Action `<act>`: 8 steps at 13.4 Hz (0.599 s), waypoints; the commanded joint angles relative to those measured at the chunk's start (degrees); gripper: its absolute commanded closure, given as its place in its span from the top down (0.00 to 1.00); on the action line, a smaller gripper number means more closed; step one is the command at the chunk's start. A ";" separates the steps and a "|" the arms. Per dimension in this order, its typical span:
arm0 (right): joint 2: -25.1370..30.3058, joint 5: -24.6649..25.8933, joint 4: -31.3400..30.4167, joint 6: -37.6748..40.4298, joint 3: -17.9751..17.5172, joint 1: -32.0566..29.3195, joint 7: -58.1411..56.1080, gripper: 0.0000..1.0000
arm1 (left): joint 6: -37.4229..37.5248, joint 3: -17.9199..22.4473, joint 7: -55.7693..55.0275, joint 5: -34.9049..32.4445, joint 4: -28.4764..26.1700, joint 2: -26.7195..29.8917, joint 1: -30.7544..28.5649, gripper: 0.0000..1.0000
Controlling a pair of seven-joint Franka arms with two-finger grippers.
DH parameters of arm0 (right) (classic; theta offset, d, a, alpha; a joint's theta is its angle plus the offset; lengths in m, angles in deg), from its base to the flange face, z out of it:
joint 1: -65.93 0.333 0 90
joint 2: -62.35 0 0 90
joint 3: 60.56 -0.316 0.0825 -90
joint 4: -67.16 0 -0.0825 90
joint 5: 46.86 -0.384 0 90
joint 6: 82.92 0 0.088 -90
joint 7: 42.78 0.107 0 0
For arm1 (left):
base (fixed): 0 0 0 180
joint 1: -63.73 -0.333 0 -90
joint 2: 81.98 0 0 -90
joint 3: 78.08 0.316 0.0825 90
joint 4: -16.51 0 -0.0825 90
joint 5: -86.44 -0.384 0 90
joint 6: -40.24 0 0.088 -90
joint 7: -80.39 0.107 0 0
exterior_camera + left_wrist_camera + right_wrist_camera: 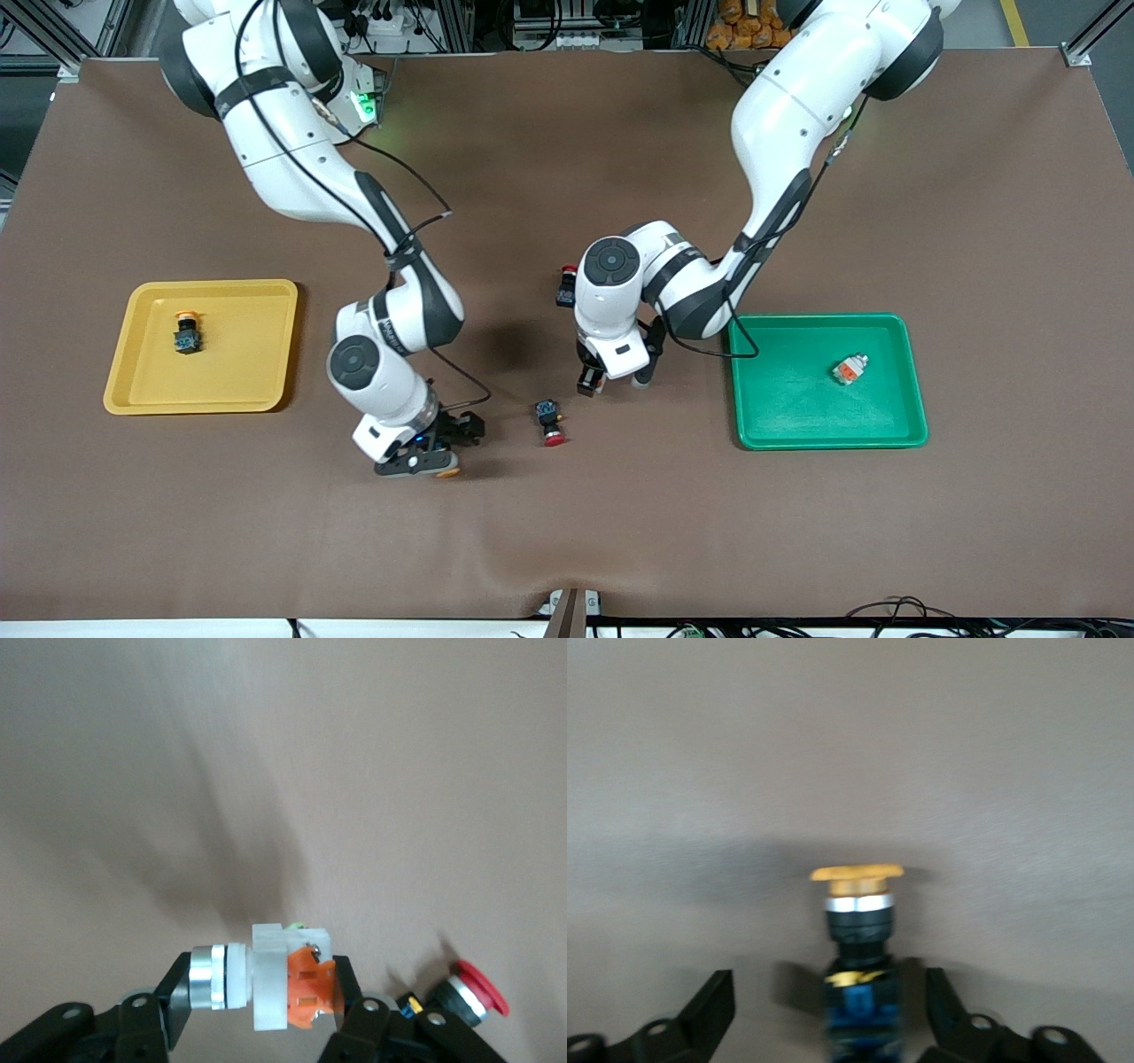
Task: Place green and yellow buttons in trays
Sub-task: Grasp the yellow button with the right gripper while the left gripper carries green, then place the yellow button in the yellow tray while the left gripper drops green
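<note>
My left gripper pinches a silver-white button beside the green tray; it may twist out. My right gripper stands open around a yellow-capped button, maybe off-centre.

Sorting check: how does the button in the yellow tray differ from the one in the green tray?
The button in the yellow tray, a yellow-capped button, has a black body; the button in the green tray, a pale button, is silver-white with an orange face. Both lie alone in their trays.
</note>
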 commanded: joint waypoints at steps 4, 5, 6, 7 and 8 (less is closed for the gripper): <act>-0.85 0.43 1.13 0.89 -0.96 -0.88 -1.63 0.00 | 16.43 -10.99 21.15 1.39 -5.43 10.02 -15.10 0.33; -0.58 0.08 1.31 1.77 -1.14 -1.66 -1.45 0.00 | 16.44 -15.29 26.68 1.48 -9.37 12.31 -20.72 0.35; 0.03 -0.10 1.48 4.39 -1.40 -2.80 -1.54 0.00 | 16.44 -19.59 31.35 1.48 -11.85 13.81 -26.69 0.36; 1.43 -0.36 2.10 7.98 -1.49 -3.77 -1.62 0.00 | 16.44 -23.72 35.57 1.48 -14.92 14.96 -33.11 0.36; 2.40 -0.36 2.36 11.76 -1.49 -4.47 -1.80 0.00 | 16.36 -26.64 39.70 0.96 -17.64 15.75 -38.56 0.36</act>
